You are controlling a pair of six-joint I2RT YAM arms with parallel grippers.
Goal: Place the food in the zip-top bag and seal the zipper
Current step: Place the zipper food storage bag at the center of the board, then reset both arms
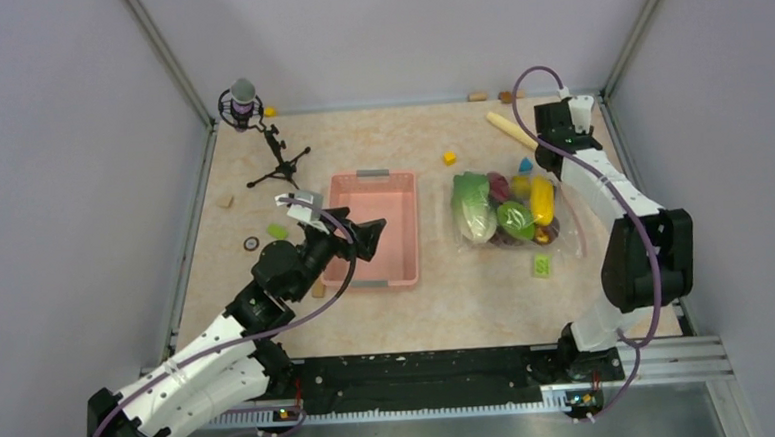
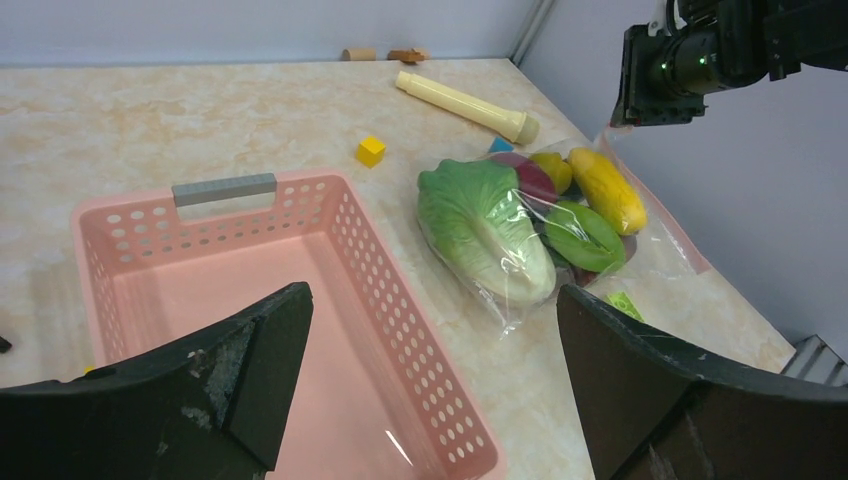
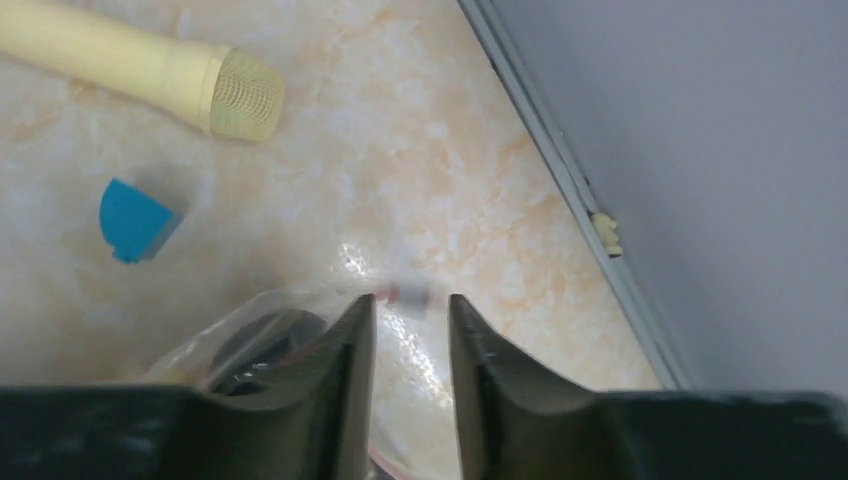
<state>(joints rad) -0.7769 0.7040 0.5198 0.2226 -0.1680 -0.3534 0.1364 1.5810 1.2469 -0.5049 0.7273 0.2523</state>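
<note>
- Surface (image 1: 379, 139): flat beige stone-look marbling, matt
- Basket (image 2: 385, 270): pink rectangular plastic with walls punched in rows of round holes and a grey handle strip on the far rim; it lies left of the bag, apart from it
- Bag (image 2: 660, 240): clear, glossy, crinkled film lying on the surface, with the food inside it and its far corner raised toward the right jaws
- Left jaws: dark and scuffed, spread wide above the basket's near end, holding nothing
- Right jaws: dark, a narrow gap apart, with the thin pinkish zipper (image 3: 405, 296) lying in that gap; I cannot tell whether they pinch it
- Lettuce (image 2: 480, 225): ribbed green-and-white head, the biggest piece in the bag
- Microphone (image 2: 460, 103): smooth cream cylinder just beyond the bag
- Yellow fruit (image 2: 608, 190) and green pod (image 2: 585, 235): rounded, glossy, side by side under the film
- Yellow cube (image 2: 371, 151) and blue block (image 3: 135, 220): small, loose on the surface
</note>
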